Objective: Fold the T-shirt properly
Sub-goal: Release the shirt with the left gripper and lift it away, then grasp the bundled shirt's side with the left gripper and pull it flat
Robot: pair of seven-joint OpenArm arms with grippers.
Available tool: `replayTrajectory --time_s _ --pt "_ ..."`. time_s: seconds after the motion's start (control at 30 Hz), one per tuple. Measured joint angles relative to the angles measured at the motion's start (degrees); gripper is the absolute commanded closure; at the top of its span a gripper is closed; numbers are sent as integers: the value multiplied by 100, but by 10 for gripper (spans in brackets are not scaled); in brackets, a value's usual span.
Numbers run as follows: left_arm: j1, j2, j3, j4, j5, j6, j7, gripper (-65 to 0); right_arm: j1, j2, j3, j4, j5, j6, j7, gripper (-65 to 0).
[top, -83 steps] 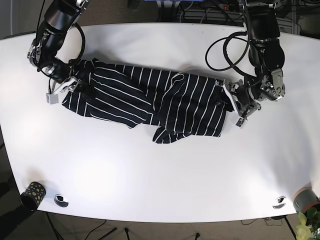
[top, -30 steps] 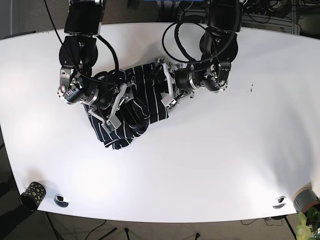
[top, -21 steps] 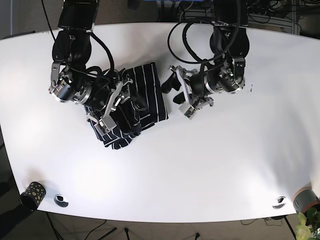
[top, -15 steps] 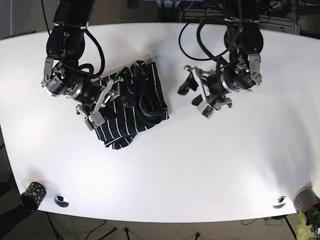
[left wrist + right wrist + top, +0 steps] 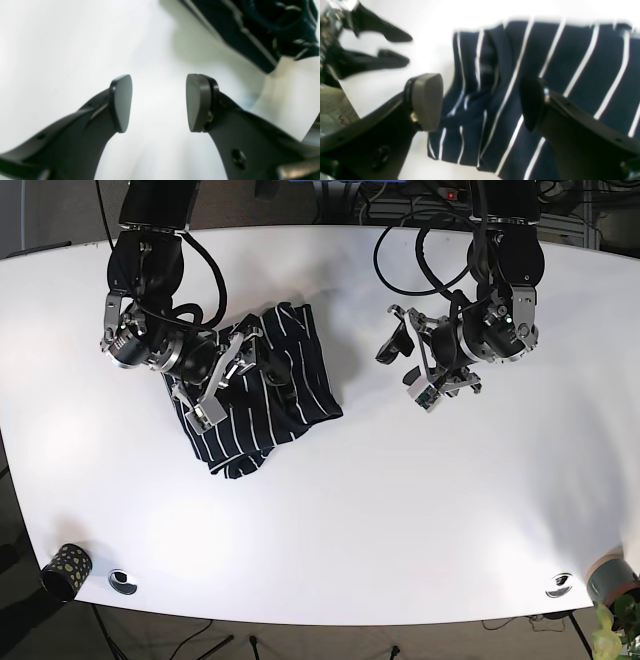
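Left wrist view: the left tool (image 5: pixel 158 102) hangs over the bare white desk (image 5: pixel 62 45) with its two dark fingers spread apart and nothing between them. A blurred corner of the T-shirt (image 5: pixel 252 32), dark navy with thin white stripes, lies at the upper right, apart from the fingers.

Right wrist view: the right tool (image 5: pixel 480 102) is released, its two fingers set wide and gripping nothing. Directly beyond the gap lies the T-shirt (image 5: pixel 545 75), bunched into folds with a thick ridge of cloth running down its left part. Its lower left edge ends on the white desk (image 5: pixel 432 15). At the upper left the left tool (image 5: pixel 392 48) shows as two dark fingers, parted, over bare desk and clear of the cloth.

Base view: the T-shirt (image 5: pixel 260 395) sits as a compact, rumpled bundle on the left half of the desk (image 5: pixel 400 510), toward the far edge. The right tool (image 5: pixel 225 375), on this view's left, is over the bundle's upper left part, fingers open. The left tool (image 5: pixel 405 365), on this view's right, hovers over bare desk near the shirt's right edge without touching it, also open. A small patterned cup (image 5: pixel 66 565) stands at the desk's near left corner.
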Motion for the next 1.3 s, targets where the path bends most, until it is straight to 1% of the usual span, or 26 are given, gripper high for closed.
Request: replayTrajectory --time_s 0.07,0.1,0.17,0.23,0.3,0.37,0.5,0.57,0.67,0.73,0.83,0.93,1.03,1.07,1.13,1.17,1.27,1.3 --pt "-157 -7 59 0 17 2 11 -311 -57 2 -46 -203 0 -2 20 -254" --pt "-234 -33 114 0 52 2 11 -311 -79 2 -68 -289 17 -2 46 -190" --pt "-459 -15 247 2 37 2 7 -311 -175 2 -74 -476 7 0 44 -95" --pt "-643 0 415 0 37 2 4 -311 -216 -2 -107 -660 -24 -11 46 -60" --pt "-874 31 625 -7 11 -2 7 -311 -234 24 -251 -909 -61 -20 192 -63" --pt "-1123 35 870 -68 9 2 2 -311 -238 33 -420 -1119 -83 -22 387 -82" --pt "-1613 308 1191 -485 26 4 -37 -311 -278 -4 -503 -1019 -221 -22 354 -87" --pt "-1755 448 1266 -702 -4 -2 -44 -311 -337 13 -402 -710 -212 -20 297 -87" --pt "-1989 673 1497 -1104 0 0 -44 -311 -326 199 -44 -262 -79 22 304 -89" --pt "-2057 776 1655 -1300 24 2 -55 -311 -260 280 221 -223 39 -4 317 -89" --pt "-2059 946 1794 -1434 15 0 -52 -311 -98 527 448 -282 317 4 184 -89" --pt "-2002 1067 1869 -1456 22 2 -46 -311 295 778 507 -658 391 -2 212 -89" --pt "-1834 1128 2002 -1449 15 7 -76 -311 752 907 494 -1226 310 -22 258 -89" --pt "-1757 1123 2052 -1445 -4 7 -83 -311 874 925 490 -1438 358 4 319 -89" --pt "-1550 1117 2131 -1447 17 0 -39 -311 1176 920 463 -1932 289 -17 363 -89" --pt "-1449 1113 2135 -1456 42 0 -35 -311 1327 927 455 -2173 297 0 415 -89" --pt "-1266 1097 2122 -1460 39 2 -31 -311 1687 905 450 -2809 -28 -4 710 -89" --pt "-1231 1080 2118 -1460 37 2 -33 -311 1790 890 424 -3014 -238 -7 826 -89"
